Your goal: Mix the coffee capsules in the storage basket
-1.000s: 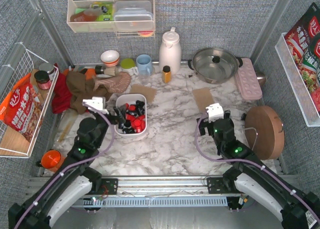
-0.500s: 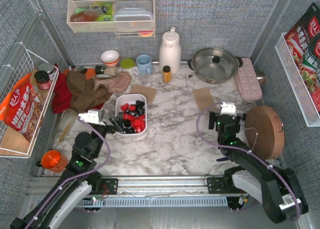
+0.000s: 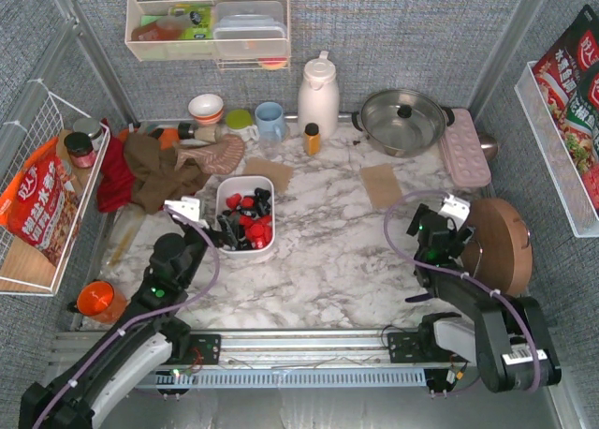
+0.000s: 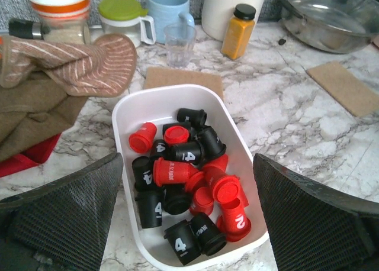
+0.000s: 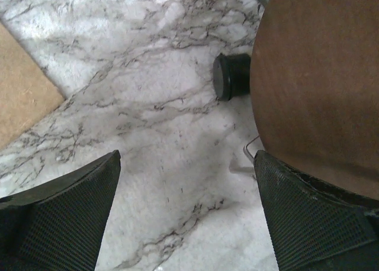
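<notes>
left end effector (image 3: pixel 204 225), wide and empty, had lowered at the basket's left side; right end effector (image 3: pixel 432 225), wide too, swung right; capsules (image 3: pixel 245 225) looked mixed.

The left gripper (image 3: pixel 204 228) is lowered at the left side of the storage basket (image 3: pixel 245 252). The right gripper (image 3: pixel 451 225) is carried farther right, away from that basket.
</notes>
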`<state>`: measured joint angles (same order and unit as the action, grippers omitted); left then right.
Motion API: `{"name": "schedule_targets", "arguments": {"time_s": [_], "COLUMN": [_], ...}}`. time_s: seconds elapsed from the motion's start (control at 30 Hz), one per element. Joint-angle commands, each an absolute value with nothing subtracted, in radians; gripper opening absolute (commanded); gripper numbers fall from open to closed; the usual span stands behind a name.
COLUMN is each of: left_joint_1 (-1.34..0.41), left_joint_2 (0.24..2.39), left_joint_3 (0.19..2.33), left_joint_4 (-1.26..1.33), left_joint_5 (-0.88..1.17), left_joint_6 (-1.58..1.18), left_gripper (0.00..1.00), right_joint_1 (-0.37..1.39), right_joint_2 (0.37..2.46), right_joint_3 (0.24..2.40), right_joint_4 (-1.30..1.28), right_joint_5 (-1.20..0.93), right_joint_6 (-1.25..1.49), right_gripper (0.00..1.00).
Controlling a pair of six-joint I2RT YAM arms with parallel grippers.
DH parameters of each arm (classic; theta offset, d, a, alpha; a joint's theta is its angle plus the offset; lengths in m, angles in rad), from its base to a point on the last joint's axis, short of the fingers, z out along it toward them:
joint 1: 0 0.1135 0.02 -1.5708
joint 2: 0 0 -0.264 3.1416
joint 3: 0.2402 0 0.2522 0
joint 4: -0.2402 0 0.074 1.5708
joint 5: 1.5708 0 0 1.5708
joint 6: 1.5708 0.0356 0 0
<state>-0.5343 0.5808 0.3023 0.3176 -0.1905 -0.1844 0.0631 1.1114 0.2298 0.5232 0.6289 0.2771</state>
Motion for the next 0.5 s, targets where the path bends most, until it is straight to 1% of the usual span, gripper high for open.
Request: {"name": "schedule_targets", "arguments": {"time_s": [0.0, 0.07, 0.17, 0.23, 0.27, 0.33, 0.4, 0.43, 0.47], "left_joint_1": [-0.534, -0.534, -0.533, -0.534, -0.534, -0.534, -0.534, -0.534, -0.534], "left_joint_2": [0.632, 0.663, 0.689, 0.697, 0.698, 0.698, 0.698, 0.699, 0.703], "left_joint_3": [0.303, 0.307, 0.316, 0.321, 0.322, 0.32, 0.308, 0.3, 0.291], "left_joint_4": [0.392, 0.389, 0.383, 0.38, 0.379, 0.382, 0.398, 0.412, 0.43], "left_joint_5": [-0.172, -0.167, -0.16, -0.16, -0.161, -0.162, -0.164, -0.166, -0.167], "left_joint_6": [-0.201, -0.209, -0.21, -0.209, -0.208, -0.202, -0.197, -0.196, -0.197], "left_gripper": [0.99, 0.99, 0.99, 0.99, 0.99, 0.99, 0.99, 0.99, 0.99], "right_joint_1": [0.06, 0.06, 0.059, 0.057, 0.059, 0.066, 0.078, 0.082, 0.082], "right_joint_2": [1.168, 1.219, 1.289, 1.393, 1.43, 1.415, 1.509, 1.549, 1.527], "right_joint_3": [0.259, 0.289, 0.294, 0.267, 0.26, 0.299, 0.316, 0.315, 0.322], "right_joint_4": [0.652, 0.662, 0.75, 0.929, 1.009, 0.899, 0.957, 1.029, 0.983], "right_joint_5": [0.658, 0.609, 0.569, 0.55, 0.522, 0.344, 0.151, 0.117, 0.157], "right_joint_6": [0.221, 0.203, 0.194, 0.19, 0.146, 0.08, -0.027, -0.038, -0.021], "right_gripper": [0.99, 0.99, 0.99, 0.99, 0.99, 0.99, 0.99, 0.99, 0.99]}}
